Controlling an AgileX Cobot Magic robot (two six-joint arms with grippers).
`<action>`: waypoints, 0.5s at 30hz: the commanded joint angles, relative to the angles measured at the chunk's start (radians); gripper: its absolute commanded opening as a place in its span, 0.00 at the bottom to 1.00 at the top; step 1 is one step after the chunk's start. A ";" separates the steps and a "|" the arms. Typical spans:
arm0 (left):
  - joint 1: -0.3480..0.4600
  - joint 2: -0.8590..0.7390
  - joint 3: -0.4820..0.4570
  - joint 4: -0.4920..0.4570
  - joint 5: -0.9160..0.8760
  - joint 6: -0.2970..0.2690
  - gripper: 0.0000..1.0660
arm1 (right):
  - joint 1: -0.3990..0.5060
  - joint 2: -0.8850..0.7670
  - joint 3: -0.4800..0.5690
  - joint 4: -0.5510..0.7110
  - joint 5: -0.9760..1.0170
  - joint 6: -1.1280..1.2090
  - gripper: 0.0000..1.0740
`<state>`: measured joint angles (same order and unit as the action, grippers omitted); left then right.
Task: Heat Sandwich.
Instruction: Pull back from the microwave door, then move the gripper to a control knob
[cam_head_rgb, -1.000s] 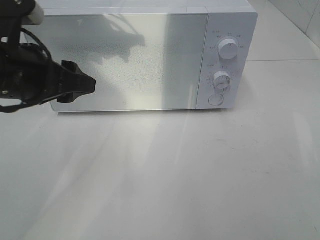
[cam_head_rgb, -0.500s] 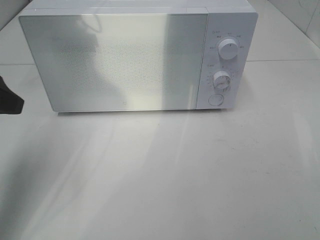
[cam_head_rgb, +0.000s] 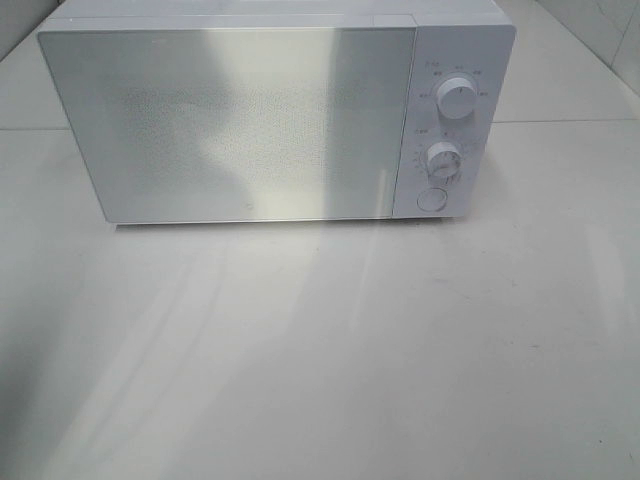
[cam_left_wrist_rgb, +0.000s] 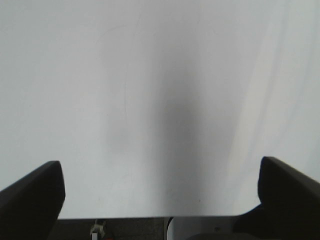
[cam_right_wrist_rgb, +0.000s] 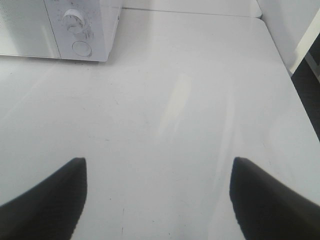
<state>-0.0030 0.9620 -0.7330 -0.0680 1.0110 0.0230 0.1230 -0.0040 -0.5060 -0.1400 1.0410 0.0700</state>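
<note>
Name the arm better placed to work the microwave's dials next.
Probably the right. The dials sit on the microwave's right side, and the right gripper, open, faces them; the left gripper's view shows mostly blank white surface.

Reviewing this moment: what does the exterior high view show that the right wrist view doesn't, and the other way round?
Only the exterior high view: the whole microwave, its door shut, and the upper dial; no arm is in it. Only the right wrist view: the right claw, open and empty, and a side edge of the table. Both: the lower dial, the round button and bare white tabletop. The sandwich shows in neither.
</note>
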 joint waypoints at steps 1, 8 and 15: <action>0.003 -0.084 0.004 0.027 0.087 -0.007 0.95 | -0.006 -0.026 0.003 -0.001 -0.008 -0.011 0.71; 0.003 -0.329 0.065 0.023 0.122 0.006 0.95 | -0.006 -0.026 0.003 -0.001 -0.008 -0.011 0.71; 0.003 -0.582 0.171 0.008 0.101 0.043 0.95 | -0.006 -0.026 0.003 -0.001 -0.008 -0.011 0.71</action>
<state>-0.0030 0.4420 -0.5980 -0.0490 1.1200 0.0600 0.1230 -0.0040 -0.5060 -0.1400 1.0410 0.0700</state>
